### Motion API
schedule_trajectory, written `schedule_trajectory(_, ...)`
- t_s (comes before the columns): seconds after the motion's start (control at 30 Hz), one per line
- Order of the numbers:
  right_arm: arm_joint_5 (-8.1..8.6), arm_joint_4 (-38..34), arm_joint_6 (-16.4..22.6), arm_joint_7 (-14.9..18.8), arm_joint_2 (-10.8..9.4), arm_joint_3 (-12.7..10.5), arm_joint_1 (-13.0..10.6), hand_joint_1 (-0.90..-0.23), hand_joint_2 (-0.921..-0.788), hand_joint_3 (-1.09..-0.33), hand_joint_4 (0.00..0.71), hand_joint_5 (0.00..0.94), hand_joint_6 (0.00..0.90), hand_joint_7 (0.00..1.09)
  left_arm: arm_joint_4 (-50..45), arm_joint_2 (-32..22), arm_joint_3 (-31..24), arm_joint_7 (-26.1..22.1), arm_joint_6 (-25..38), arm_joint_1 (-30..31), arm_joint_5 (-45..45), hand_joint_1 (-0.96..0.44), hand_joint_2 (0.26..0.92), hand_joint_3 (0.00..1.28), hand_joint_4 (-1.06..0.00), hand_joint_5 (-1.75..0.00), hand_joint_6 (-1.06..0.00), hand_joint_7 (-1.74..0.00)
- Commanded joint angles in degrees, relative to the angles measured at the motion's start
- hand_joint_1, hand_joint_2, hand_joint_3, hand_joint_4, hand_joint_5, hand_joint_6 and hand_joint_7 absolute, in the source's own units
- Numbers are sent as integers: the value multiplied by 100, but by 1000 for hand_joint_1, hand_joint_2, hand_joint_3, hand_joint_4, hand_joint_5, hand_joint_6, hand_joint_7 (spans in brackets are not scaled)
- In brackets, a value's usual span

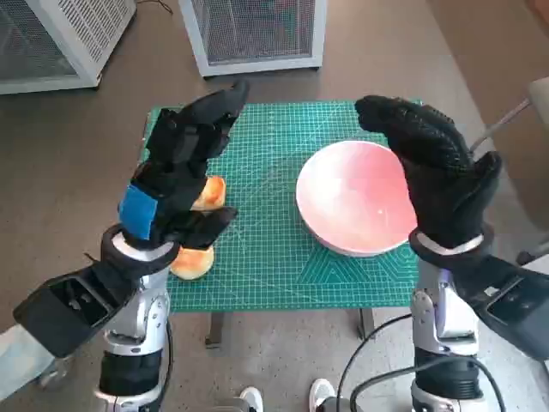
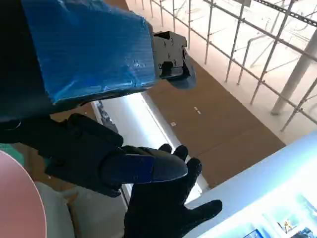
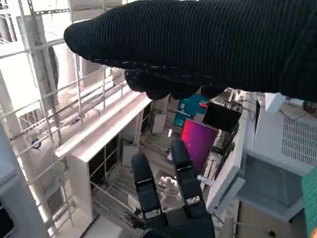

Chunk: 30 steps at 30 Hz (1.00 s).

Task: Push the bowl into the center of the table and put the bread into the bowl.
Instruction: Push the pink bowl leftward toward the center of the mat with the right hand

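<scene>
A pink bowl (image 1: 356,197) sits on the right part of the green cutting mat (image 1: 266,257); its rim (image 2: 20,198) also shows in the left wrist view. Two pieces of bread lie at the mat's left: one (image 1: 208,193) by the middle, one (image 1: 192,262) near the front edge. My left hand (image 1: 176,176) is raised above the bread, fingers spread, holding nothing. My right hand (image 1: 433,172) is lifted over the bowl's right rim, fingers apart and empty. The right glove (image 2: 163,208) appears in the left wrist view and the left hand's fingers (image 3: 168,193) in the right wrist view.
Two white mesh-sided cabinets (image 1: 257,34) (image 1: 60,39) stand on the floor behind the table. A person's white shoes (image 1: 287,396) show below the front edge. A grey object (image 1: 515,107) lies off the table's right side.
</scene>
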<state>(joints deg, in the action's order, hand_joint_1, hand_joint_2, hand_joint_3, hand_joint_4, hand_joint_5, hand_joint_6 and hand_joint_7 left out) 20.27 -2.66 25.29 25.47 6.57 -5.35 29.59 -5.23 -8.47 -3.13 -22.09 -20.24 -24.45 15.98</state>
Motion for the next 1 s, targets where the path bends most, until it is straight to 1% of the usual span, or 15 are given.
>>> schedule_trajectory(0.03, 67, -131, -11, 94, 41, -30, -41, -374, -920, -444, 447, 0, 71, 749, -19, 35, -1, 42, 5, 34, 4, -550, 921, 396, -158, -9, 1, -683)
schedule_trajectory(0.33, 60, -139, -26, 106, 25, -26, -10, -375, -921, -445, 445, 0, 70, 749, 48, 40, -25, 27, -31, 28, 24, -551, 921, 391, -156, -9, 1, -676)
schedule_trajectory(1.0, 25, -139, -24, 89, 27, -19, -23, -372, -921, -447, 439, 0, 65, 752, 53, 43, -43, 49, -53, 45, 25, -553, 921, 384, -156, -9, 1, -678)
